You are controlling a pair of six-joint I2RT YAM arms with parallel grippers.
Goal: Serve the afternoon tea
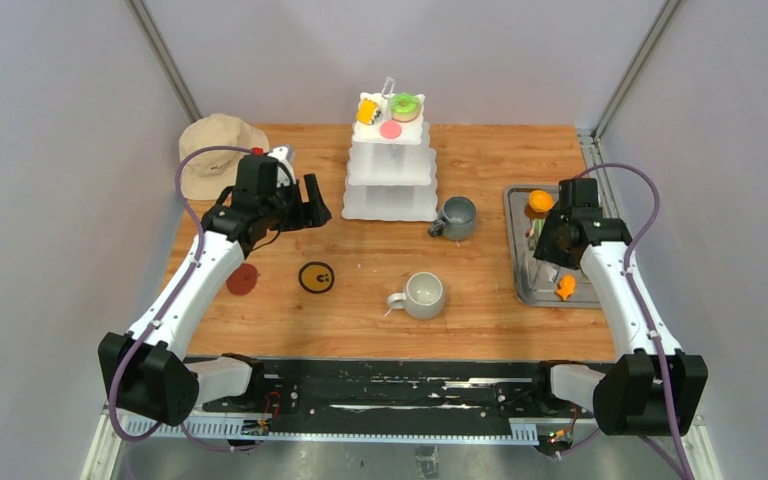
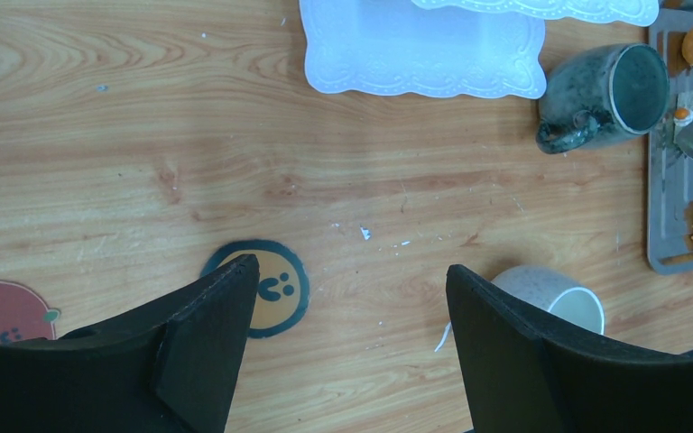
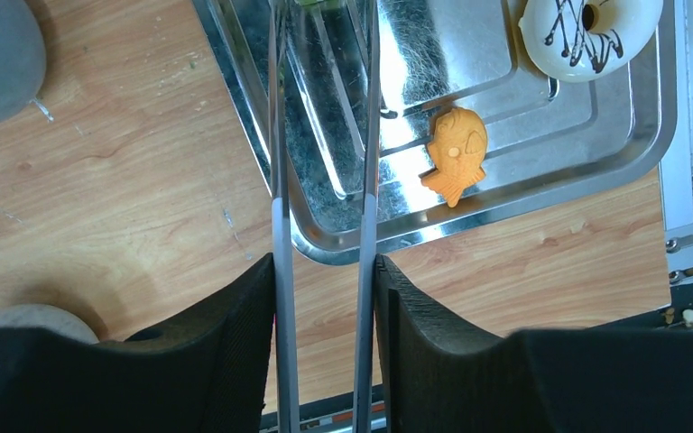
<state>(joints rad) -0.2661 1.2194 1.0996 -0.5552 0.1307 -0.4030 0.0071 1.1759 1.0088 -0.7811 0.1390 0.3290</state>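
The white three-tier stand (image 1: 390, 170) carries a green-pink donut (image 1: 405, 105), a yellow piece (image 1: 368, 110) and a pink piece (image 1: 391, 129) on its top tier. A dark grey mug (image 1: 456, 217) stands beside its base, with a pale mug (image 1: 424, 295) nearer me. My right gripper (image 3: 325, 266) is shut on metal tongs (image 3: 277, 180), whose arms reach over the steel tray (image 3: 523, 203). An orange fish pastry (image 3: 456, 153) and a white drizzled donut (image 3: 591, 23) lie in the tray. My left gripper (image 2: 352, 271) hangs open over bare wood, left of the stand.
A beige hat (image 1: 215, 150) lies at the back left. A yellow round sticker (image 2: 280, 289) and a red one (image 2: 0, 311) are flat on the table under my left gripper. A round orange piece (image 1: 540, 201) sits at the tray's far end. Walls close in the sides.
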